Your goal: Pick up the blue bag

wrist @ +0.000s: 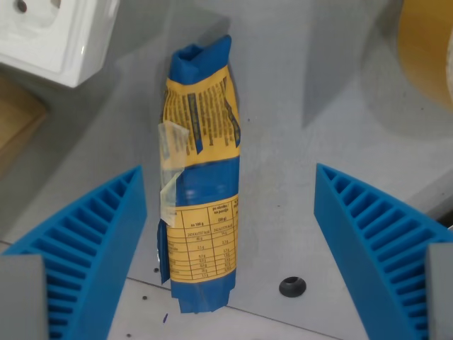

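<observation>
The blue bag [202, 177] lies lengthwise on the grey table, a narrow blue and yellow packet with printed text and a strip of clear tape on its left side. My gripper [230, 234] is open above it. One ribbed blue finger [92, 248] stands at the wrist view's left, close beside the bag's lower half. The other blue finger [375, 241] stands well off to the wrist view's right. The bag sits between them, nearer the left one, and nothing is gripped.
A white power socket block [53, 35] sits at the top left. A yellow round object [428, 49] shows at the top right edge. A black screw hole [292, 286] marks the grey table [297, 92] near the bag's lower end.
</observation>
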Robot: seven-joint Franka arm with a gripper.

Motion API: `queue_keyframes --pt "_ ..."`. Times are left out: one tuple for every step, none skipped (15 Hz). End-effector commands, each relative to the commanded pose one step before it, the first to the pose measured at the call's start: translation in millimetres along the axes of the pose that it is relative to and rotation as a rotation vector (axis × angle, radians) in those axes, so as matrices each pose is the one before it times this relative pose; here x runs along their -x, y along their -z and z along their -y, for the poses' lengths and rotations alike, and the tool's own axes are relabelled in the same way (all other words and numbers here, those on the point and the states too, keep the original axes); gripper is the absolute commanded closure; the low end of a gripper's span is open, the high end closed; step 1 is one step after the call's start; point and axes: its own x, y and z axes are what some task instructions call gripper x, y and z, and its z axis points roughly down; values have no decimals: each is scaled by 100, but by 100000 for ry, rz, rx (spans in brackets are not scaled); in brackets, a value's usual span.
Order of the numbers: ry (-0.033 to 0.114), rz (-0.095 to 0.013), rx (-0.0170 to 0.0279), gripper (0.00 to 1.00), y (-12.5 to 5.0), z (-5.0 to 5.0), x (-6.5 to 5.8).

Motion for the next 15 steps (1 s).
queue_keyframes --pt "2781 -7394 5430 0 -770 209 155" --pt "-127 -20 13 0 -500 170 -251" --pt "-179 -9 64 0 -500 -55 -201" --pt "-433 225 94 0 -500 -314 182" --pt "-246 94 235 0 -500 -84 139" --pt "-33 45 381 100 -500 9 42" --pt "0 0 0 100 0 0 0" --pt "0 0 0 100 0 0 0" --pt "0 0 0 100 0 0 0" --pt "0 0 0 100 0 0 0" --pt "0 0 0 100 0 0 0" --pt "0 0 0 100 0 0 0" --pt "0 0 0 100 0 0 0" --pt "0 0 0 100 0 0 0" --pt "0 0 0 100 0 0 0"
